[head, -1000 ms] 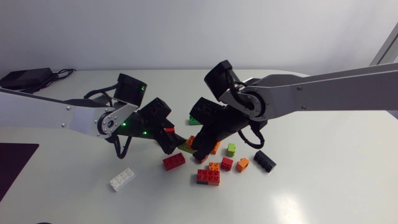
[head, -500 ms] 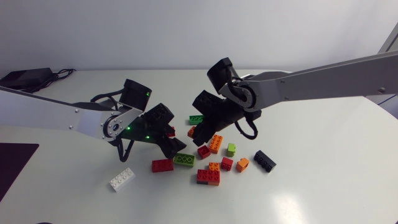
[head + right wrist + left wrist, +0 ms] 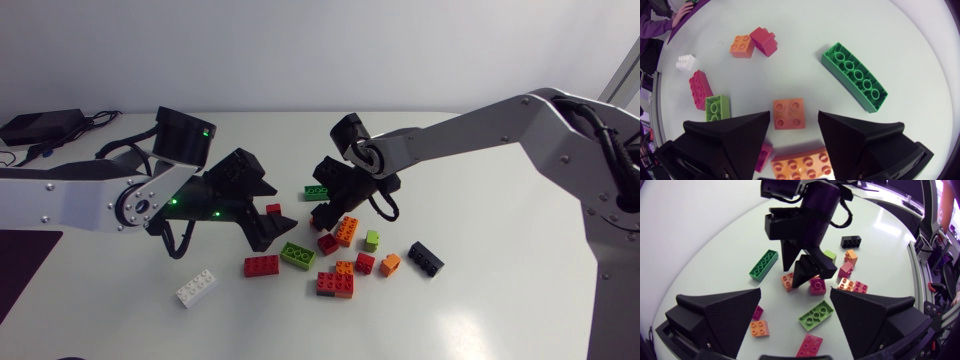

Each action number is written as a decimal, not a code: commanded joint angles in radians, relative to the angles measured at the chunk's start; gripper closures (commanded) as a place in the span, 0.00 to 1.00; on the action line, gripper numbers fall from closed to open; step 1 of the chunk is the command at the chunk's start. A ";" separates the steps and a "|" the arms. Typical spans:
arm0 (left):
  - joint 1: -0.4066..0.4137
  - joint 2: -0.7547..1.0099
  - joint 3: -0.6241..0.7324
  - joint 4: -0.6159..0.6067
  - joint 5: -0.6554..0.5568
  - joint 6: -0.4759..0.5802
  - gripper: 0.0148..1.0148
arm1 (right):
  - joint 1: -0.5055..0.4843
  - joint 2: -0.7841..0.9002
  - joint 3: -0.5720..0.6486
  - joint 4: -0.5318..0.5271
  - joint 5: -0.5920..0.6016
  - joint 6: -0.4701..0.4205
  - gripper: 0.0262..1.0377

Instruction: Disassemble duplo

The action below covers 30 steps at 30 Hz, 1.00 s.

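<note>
Most bricks [image 3: 297,256]: lying single, frame centre.
Remaining: red-on-orange stack [image 3: 335,285], lower centre, looks joined.
Grippers: left gripper [image 3: 275,232], right gripper [image 3: 325,218] spread, empty.

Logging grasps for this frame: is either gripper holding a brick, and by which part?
Nothing is held: the left gripper and the right gripper both stand open and empty.

One camera looks down from high above the table [image 3: 500,310]. Two sit low and close. All see the long green brick [image 3: 855,77].
</note>
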 commanded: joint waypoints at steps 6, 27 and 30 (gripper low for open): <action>-0.080 0.026 0.003 -0.085 0.071 0.142 0.04 | -0.049 -0.061 -0.018 -0.026 -0.030 -0.040 0.05; -0.198 0.391 0.246 -0.274 0.106 0.427 0.10 | -0.218 -0.561 -0.498 -0.078 -0.240 -0.225 0.05; -0.190 0.400 0.275 -0.352 0.115 0.463 0.16 | -0.218 -0.582 -0.517 -0.078 -0.246 -0.225 0.05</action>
